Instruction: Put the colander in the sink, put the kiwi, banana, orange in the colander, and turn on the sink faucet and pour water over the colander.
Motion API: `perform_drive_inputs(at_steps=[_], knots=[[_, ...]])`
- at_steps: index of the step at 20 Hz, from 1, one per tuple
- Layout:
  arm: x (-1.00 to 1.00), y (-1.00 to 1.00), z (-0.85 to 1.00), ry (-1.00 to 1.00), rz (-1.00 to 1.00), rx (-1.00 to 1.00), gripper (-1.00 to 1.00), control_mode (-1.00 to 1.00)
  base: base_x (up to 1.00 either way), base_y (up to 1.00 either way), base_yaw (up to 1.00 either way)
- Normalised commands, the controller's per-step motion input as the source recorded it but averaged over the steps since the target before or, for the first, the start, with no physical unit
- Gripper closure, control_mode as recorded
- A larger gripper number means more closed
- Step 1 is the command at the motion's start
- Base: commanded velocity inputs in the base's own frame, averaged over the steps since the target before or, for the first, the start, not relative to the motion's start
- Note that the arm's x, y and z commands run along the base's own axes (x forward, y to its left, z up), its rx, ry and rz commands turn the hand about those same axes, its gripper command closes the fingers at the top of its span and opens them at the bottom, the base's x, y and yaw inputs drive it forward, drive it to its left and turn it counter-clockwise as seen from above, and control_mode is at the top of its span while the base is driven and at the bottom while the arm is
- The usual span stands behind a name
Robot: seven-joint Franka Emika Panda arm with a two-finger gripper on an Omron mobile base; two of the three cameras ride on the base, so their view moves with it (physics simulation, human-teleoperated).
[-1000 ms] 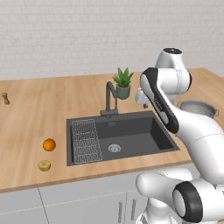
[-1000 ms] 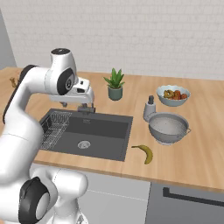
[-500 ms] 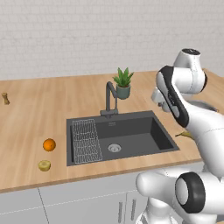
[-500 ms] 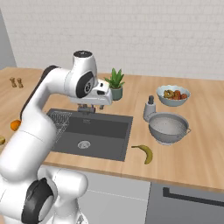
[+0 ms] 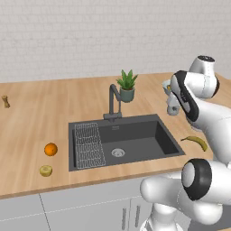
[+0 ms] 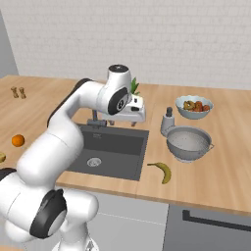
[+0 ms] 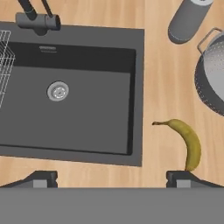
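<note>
Your gripper has its fingers spread wide, one tip at the lower left of the hand view and one at the lower right, with nothing between them. In the right base view the gripper hangs in the middle of the frame, above the far right part of the sink.

Look at the hand view: the banana lies on the wooden counter at lower right, its lower end just above your right fingertip, its stem pointing left toward the sink. The colander sits at the right edge, cut off by the frame, well apart from your fingers. A grey cylindrical bottle stands at upper right, just beside the colander. The round drain is left of centre, the faucet base at upper left, and the wire rack at the far left edge.

In the left base view, the orange and the kiwi rest on the counter at the left, the kiwi just below the orange, both across the sink from the banana at the right.

In the right base view the colander sits right of centre, empty, with the banana below and to its left, and a fruit bowl above it.
</note>
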Motion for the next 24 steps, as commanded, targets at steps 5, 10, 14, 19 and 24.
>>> perform_drive_inputs(at_steps=[5, 10, 14, 19, 24], knots=[[0.19, -0.4, -0.28, 0.0, 0.0, -0.08, -1.0, -1.0, 0.0, 0.0, 0.0], [0.11, -0.4, -0.24, 0.0, 0.0, -0.11, -1.0, -1.0, 0.0, 0.0, 0.0], [0.1, -0.44, -0.24, 0.0, 0.0, -0.08, -1.0, -1.0, 0.0, 0.0, 0.0], [0.17, -0.46, -0.22, 0.0, 0.0, -0.01, -1.0, -1.0, 0.0, 0.0, 0.0], [0.15, -0.44, -0.22, 0.0, 0.0, 0.0, -1.0, -1.0, 0.0, 0.0, 0.0]])
